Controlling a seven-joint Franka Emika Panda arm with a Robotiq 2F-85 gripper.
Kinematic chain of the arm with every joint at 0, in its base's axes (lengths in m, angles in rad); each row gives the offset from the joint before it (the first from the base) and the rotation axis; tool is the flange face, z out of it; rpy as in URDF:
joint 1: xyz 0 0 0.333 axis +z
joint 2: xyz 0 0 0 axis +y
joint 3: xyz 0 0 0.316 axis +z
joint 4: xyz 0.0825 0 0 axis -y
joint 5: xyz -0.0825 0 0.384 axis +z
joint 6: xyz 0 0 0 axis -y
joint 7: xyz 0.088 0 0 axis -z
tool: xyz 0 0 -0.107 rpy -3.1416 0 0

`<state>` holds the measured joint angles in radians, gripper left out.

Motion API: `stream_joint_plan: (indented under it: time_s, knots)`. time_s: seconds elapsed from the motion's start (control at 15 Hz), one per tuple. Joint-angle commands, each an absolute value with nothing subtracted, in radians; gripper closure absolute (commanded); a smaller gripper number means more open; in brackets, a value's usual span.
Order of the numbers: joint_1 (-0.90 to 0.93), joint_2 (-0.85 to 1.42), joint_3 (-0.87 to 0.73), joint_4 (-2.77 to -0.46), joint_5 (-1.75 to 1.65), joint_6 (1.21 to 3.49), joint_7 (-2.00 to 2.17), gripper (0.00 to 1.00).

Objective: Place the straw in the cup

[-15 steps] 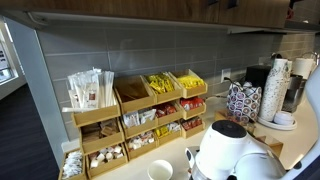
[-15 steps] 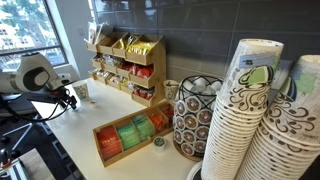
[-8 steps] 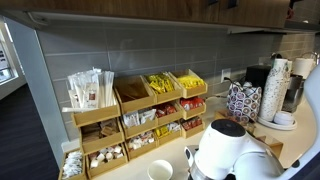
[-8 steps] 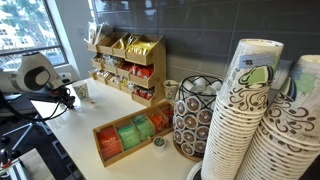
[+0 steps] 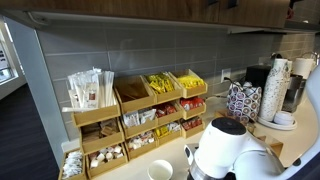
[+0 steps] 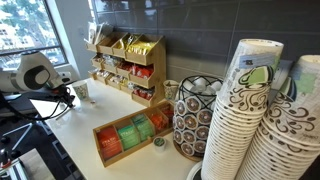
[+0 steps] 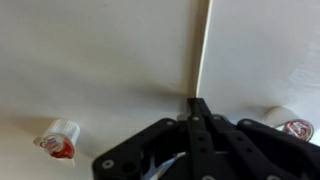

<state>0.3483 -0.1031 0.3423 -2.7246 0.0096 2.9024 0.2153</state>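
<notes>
gripper (image 7: 197, 103) pinched closed on the straw (image 7: 203, 45) end; its long axis points nearly straight down at the bench (image 7: 100, 60).

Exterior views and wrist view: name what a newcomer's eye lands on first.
In an exterior view, tall stacks of patterned cups fill the right foreground. A tiered wooden rack of packets stands against the grey tiled wall. In the wrist view, the gripper is shut on a thin white straw.
</notes>
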Motion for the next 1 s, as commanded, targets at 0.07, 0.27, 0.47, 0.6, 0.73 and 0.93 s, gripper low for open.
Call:
stream_joint_plan:
  time_s: [0.07,0.27,0.47,0.6,0.73,0.93]
  knots:
    - [0.351,-0.165,0.332,-2.742,0.037,2.877,0.168,1.00]
    - [0.354,-0.186,0.325,-2.743,0.042,2.869,0.151,1.00]
    - [0.354,-0.206,0.321,-2.745,0.040,2.856,0.141,1.00]
    - [0.355,-0.198,0.323,-2.741,0.036,2.846,0.138,0.73]
    - [0.349,-0.177,0.332,-2.738,0.022,2.851,0.147,0.60]
    - [0.323,-0.158,0.348,-2.741,-0.025,2.868,0.180,0.37]
